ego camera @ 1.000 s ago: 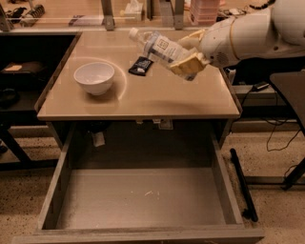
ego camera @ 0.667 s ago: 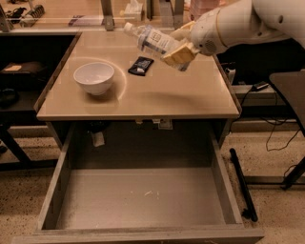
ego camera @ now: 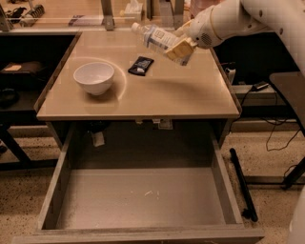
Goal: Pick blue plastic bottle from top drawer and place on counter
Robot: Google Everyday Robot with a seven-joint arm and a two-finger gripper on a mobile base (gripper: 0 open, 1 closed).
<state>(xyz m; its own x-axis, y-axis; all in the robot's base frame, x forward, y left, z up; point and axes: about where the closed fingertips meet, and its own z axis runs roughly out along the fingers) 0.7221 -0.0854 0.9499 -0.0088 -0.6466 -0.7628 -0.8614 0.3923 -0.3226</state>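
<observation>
The blue plastic bottle (ego camera: 153, 36) is clear with a white cap and a pale label. It lies tilted in the air over the far right part of the counter (ego camera: 157, 93), cap pointing left. My gripper (ego camera: 177, 44) is shut on the bottle's base end, with its tan fingers (ego camera: 179, 48) around it. The white arm reaches in from the upper right. The top drawer (ego camera: 143, 198) stands pulled open below the counter's front edge, with nothing in it.
A white bowl (ego camera: 94, 77) sits on the counter's left half. A small black packet (ego camera: 141, 65) lies near the middle, just below the bottle. A cluttered shelf with metal posts (ego camera: 107, 9) runs behind the counter. A black stand (ego camera: 243, 183) lies on the floor at the right.
The gripper has carried the bottle toward the far side of the counter, slightly left. The bowl, packet and drawer have not moved.
</observation>
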